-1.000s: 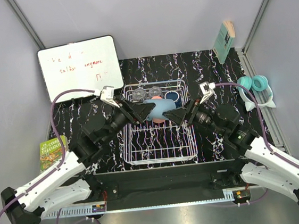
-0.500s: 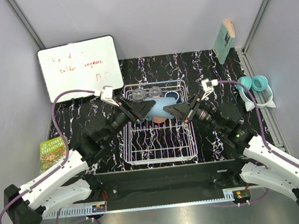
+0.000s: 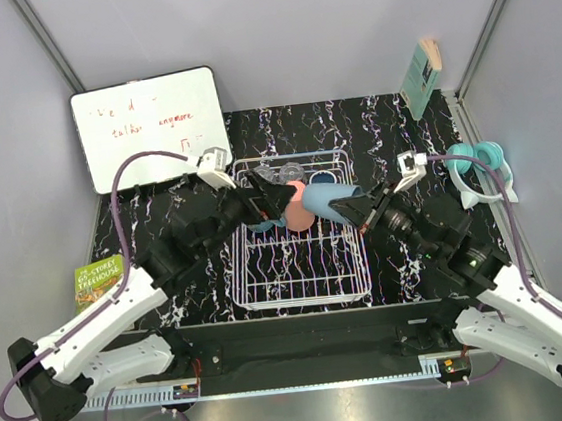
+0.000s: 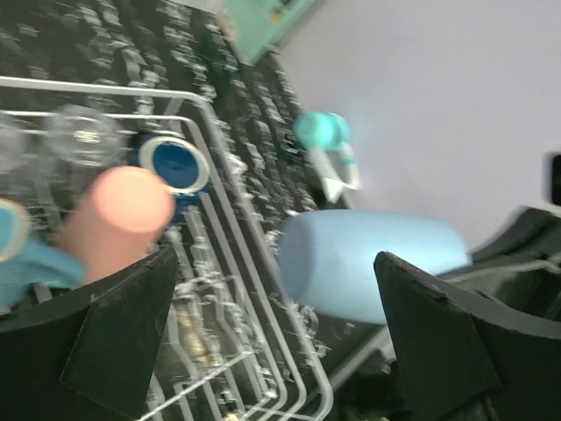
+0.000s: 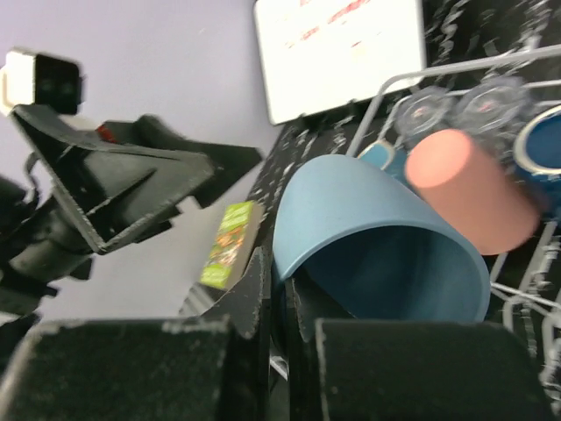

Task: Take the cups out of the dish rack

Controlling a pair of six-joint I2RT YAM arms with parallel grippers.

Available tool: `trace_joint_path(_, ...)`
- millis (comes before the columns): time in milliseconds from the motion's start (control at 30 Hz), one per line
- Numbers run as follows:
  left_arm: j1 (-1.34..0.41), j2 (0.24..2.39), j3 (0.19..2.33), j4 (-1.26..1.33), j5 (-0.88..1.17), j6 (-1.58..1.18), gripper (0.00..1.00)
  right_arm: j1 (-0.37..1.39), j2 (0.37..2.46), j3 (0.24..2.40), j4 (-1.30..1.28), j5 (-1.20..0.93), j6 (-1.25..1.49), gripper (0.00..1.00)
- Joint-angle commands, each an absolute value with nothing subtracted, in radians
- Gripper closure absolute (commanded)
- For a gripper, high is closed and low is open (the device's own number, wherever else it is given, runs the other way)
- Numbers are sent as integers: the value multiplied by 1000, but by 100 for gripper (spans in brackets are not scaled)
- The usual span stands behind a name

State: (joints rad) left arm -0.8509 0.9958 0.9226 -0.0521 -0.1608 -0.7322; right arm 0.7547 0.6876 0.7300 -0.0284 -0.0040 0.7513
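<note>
— Clamping the rim of a light blue mug (image 5: 377, 246), the right gripper (image 5: 280, 307) has one finger inside the wall and one outside, pressed together on it.

— Where does that mug sit in the top view?

— It lies on its side over the right half of the dish rack (image 3: 305, 298), near the frame's centre. Its mouth is turned toward the right gripper and its base points left. It is held clear of the wires.

— And the left gripper (image 3: 265, 200)?

— Its jaws stand wide apart with nothing between them. In the top view it hovers over the rack's upper left part, just beside the salmon-pink tumbler (image 5: 465, 189).

— What else is in the rack?

— Along its upper edge are two clear glasses (image 5: 495, 96), with the dark navy mug (image 4: 173, 165) to their right, mouth down. In the left wrist view a second light blue mug (image 4: 26, 254) shows at the left edge of the frame, next to the tumbler.

— And outside the rack?

— The whiteboard (image 3: 152, 129) leans at the upper left, a green book (image 3: 101, 285) lies at the left edge, and the teal headphones (image 3: 482, 164) sit at the right.
</note>
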Motion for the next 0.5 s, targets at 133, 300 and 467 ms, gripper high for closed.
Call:
trace_joint_path(133,-818,871,1019,-221,-405,-660,1,758,794,1049,-372,411,550,100)
trace_joint_path(300,-818,913,1087,-420,-491,-687,1,645,1171,1556,-647,548,439,100)
trace_joint_path(467,-818,930,1138,-557,-517,-698,1,382,1655,2071,-937,403,460,100)
